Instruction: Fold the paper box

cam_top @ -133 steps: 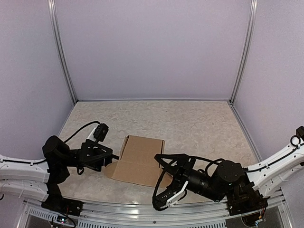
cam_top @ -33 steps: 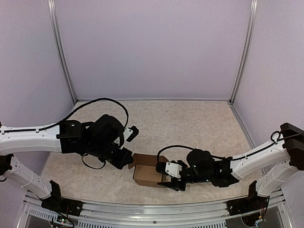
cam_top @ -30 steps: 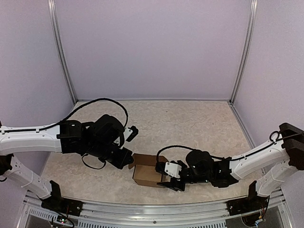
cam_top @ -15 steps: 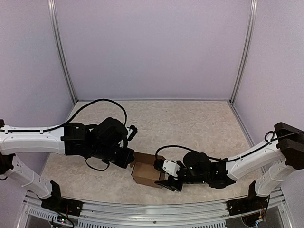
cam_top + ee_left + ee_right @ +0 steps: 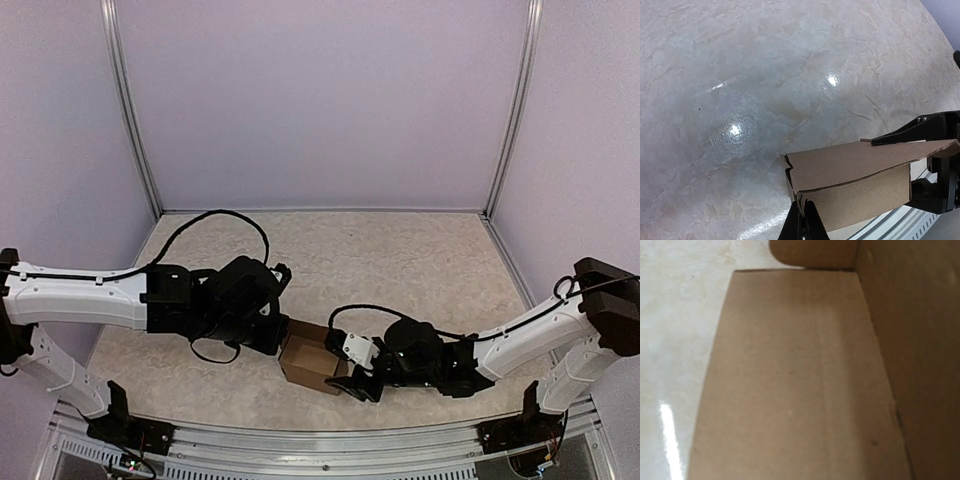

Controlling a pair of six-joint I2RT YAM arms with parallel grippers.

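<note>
The pale marbled worktop point(image 5: 400, 260) carries the small brown cardboard paper box point(image 5: 308, 365) near its near edge, centre, between the two arms. The box already stands squarish with its walls up. The top flap looks slanted rather than seated, so closing and tucking probably remain. The left hand point(image 5: 802, 221) is pressed together, pinching the box's left corner. The right hand point(image 5: 350, 376) meets the box's right side; I cannot tell whether it grips.
</note>
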